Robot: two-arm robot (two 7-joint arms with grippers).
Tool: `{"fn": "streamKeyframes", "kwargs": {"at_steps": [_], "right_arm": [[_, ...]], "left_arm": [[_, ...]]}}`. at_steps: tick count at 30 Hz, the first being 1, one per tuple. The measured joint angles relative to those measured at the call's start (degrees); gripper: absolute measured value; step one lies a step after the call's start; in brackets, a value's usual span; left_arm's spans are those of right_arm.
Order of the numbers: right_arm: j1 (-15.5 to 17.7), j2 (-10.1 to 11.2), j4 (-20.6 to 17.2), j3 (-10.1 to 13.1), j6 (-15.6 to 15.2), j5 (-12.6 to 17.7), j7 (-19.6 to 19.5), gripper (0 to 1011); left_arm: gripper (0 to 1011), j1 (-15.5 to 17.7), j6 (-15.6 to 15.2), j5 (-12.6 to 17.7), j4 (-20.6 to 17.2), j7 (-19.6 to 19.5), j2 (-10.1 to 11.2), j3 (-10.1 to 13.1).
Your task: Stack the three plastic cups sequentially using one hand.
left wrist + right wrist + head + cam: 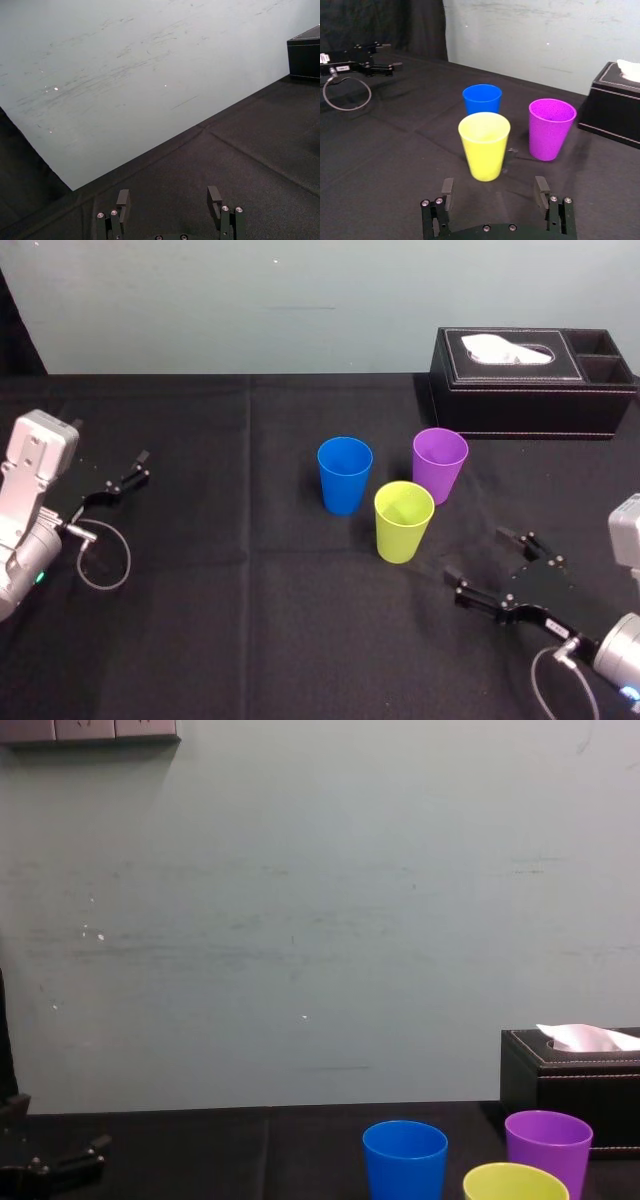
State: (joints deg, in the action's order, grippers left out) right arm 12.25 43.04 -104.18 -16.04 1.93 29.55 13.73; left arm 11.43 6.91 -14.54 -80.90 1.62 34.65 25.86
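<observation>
Three upright plastic cups stand apart in a loose cluster at the table's middle: a blue cup (345, 475) (481, 99) (404, 1160), a yellow-green cup (404, 522) (484, 145) (515, 1183) nearest me, and a purple cup (440, 464) (550, 128) (547, 1145) to the right. My right gripper (480, 557) (494, 186) hovers low at the near right, open and empty, pointing at the yellow-green cup a short way ahead of it. At the far left my left gripper (125, 478) (169, 197) rests open, holding nothing.
A black tissue box (530, 380) (615, 105) (570, 1080) sits at the back right, just behind the purple cup. Black cloth (200, 620) covers the table, and a pale wall stands behind it. A looped cable (100, 560) hangs by the left wrist.
</observation>
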Motion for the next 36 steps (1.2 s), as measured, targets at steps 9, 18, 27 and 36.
{"fn": "streamKeyframes", "kwargs": {"at_steps": [9, 18, 27, 36], "right_arm": [[-2.5, -3.8, 1.4, -2.1, -1.6, -2.8, 0.3, 1000], [-5.5, -7.3, 3.6, -3.7, -3.8, -5.8, -0.5, 1000], [-8.2, -10.9, 5.9, -4.3, -5.7, -8.1, -1.3, 1000], [-11.0, -14.4, 8.7, -5.4, -7.1, -11.0, -1.6, 1000]], "left_arm": [[1011, 0.0, 0.0, 0.0, 0.0, 0.0, 0.0, 0.0], [1011, 0.0, 0.0, 0.0, 0.0, 0.0, 0.0, 0.0], [1011, 0.0, 0.0, 0.0, 0.0, 0.0, 0.0, 0.0], [1011, 0.0, 0.0, 0.0, 0.0, 0.0, 0.0, 0.0]]}}
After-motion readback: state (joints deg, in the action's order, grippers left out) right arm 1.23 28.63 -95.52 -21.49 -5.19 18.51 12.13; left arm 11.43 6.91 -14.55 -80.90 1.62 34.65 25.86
